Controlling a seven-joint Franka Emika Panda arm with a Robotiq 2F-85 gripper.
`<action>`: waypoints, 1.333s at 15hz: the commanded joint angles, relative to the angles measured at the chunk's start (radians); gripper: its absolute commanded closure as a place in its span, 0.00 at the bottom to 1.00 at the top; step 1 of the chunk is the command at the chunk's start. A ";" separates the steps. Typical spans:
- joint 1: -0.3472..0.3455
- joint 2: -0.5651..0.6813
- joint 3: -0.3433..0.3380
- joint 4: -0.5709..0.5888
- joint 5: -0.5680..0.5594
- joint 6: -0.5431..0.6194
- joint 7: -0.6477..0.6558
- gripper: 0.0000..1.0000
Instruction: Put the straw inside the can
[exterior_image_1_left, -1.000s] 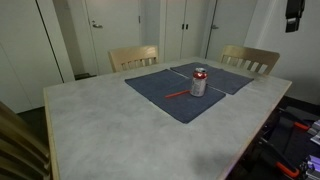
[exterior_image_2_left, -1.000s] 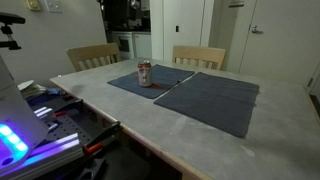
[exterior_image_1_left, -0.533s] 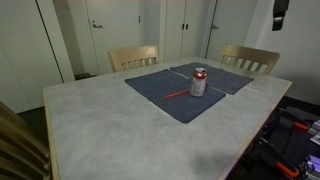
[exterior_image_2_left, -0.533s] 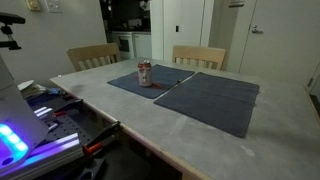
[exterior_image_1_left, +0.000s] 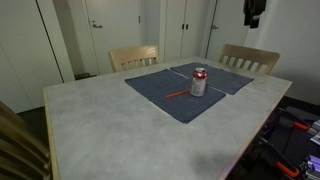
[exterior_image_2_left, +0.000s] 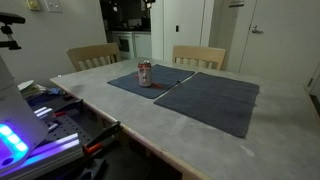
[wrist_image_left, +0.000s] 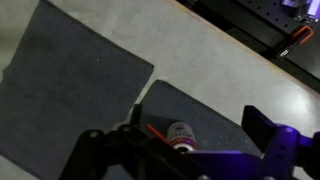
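The can (exterior_image_1_left: 199, 82), silver with red markings, stands upright on a dark grey placemat (exterior_image_1_left: 160, 98) near the table's far side. The red-orange straw (exterior_image_1_left: 178, 95) lies flat on the mat right beside it. In the other exterior view the can (exterior_image_2_left: 145, 74) stands on the left-hand mat. My gripper (exterior_image_1_left: 255, 12) hangs high above the table, far from both. The wrist view looks down from height on the can (wrist_image_left: 182, 136) and the straw (wrist_image_left: 157, 131), between my spread, empty fingers (wrist_image_left: 198, 125).
A second dark placemat (exterior_image_1_left: 218, 75) lies against the first one. Two wooden chairs (exterior_image_1_left: 133, 57) (exterior_image_1_left: 250, 58) stand at the table's far edge. The pale marble-look tabletop (exterior_image_1_left: 110, 125) stretches toward the near edge. Equipment and cables (exterior_image_2_left: 55, 110) sit beside the table.
My gripper has moved steadily leftward along the top of the exterior view, staying high. The can and straw have not moved.
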 joint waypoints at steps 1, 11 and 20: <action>-0.003 -0.040 -0.033 -0.043 -0.041 0.141 -0.164 0.00; 0.066 -0.011 -0.121 -0.144 0.091 0.514 -0.641 0.00; 0.047 -0.019 -0.076 -0.139 0.120 0.487 -0.643 0.00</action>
